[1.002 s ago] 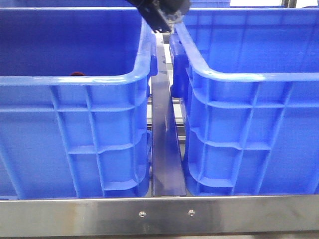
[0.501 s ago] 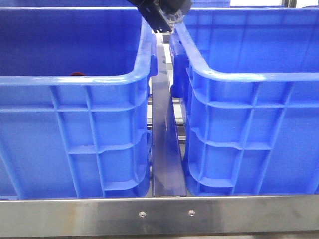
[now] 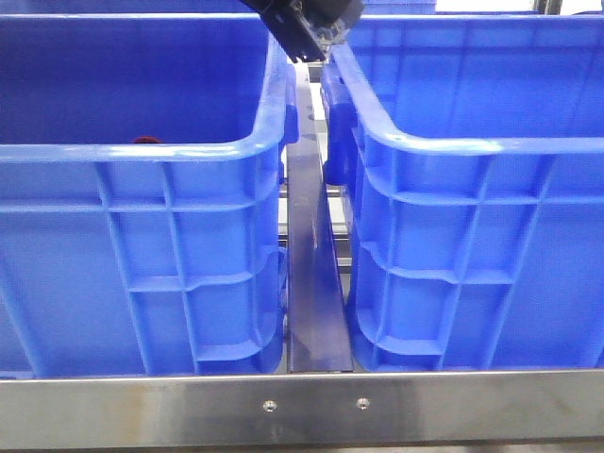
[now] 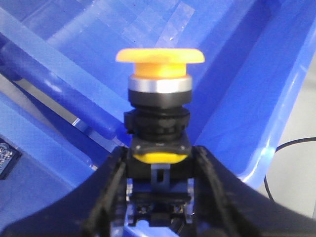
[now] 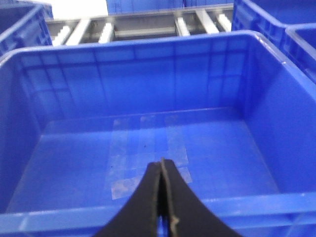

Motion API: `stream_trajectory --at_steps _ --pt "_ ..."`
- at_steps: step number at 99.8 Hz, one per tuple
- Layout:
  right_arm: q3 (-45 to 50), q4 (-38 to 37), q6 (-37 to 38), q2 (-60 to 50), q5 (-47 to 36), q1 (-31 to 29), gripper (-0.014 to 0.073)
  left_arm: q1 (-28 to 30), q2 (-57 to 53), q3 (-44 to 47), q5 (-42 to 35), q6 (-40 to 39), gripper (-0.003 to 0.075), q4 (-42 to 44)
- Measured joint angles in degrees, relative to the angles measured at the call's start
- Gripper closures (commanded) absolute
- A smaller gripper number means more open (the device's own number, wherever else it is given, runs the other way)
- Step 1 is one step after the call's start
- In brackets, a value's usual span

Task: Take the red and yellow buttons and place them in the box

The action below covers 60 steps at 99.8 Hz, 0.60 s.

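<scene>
2 big blue crates side by side in the front view: left crate, then a narrow gap over a metal rail, then right crate. Just behind the left crate's near rim, a sliver of dark red, probably the red button, too hidden to be sure.

Left gripper clenched on the black base of the yellow button: mushroom cap pointing away from the fingers, silver collar below it, body seated squarely between both pads. Under and beyond the fingers, blue crate wall and floor, with a rim edge crossing diagonally to one side. At the top of the front view, a dark arm poised over the gap between the 2 crates, most likely this carrying arm.

Step in hand, judged: carrying the yellow button to its box. Best done by keeping the grip firm, clearing the rim fully before lowering, and opening only once well inside the walls, low enough that the round cap cannot bounce or roll out.

Right gripper pressed together on nothing, hanging above the near rim of a bare crate, taped patches on the floor ahead of the fingers.

Room: wide open crate interiors; tight only at the 2 rims flanking the gap, where a drop would lose the button between crates.
</scene>
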Motion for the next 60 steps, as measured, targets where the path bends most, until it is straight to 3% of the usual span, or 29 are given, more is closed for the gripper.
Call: stream_trajectory --at_steps 42,51,60 --pt "-19.0 0.0 0.0 25.4 12.3 0.0 0.0673 0.0 0.0 0.0 0.0 0.0 0.0573 0.0" --pt "-21.7 0.0 0.0 30.2 14.5 0.0 0.0571 0.0 0.0 0.0 0.0 0.0 0.0573 0.0" --pt "-24.2 0.2 0.0 34.3 16.1 0.0 0.0366 0.0 0.0 0.0 0.0 0.0 0.0573 0.0"
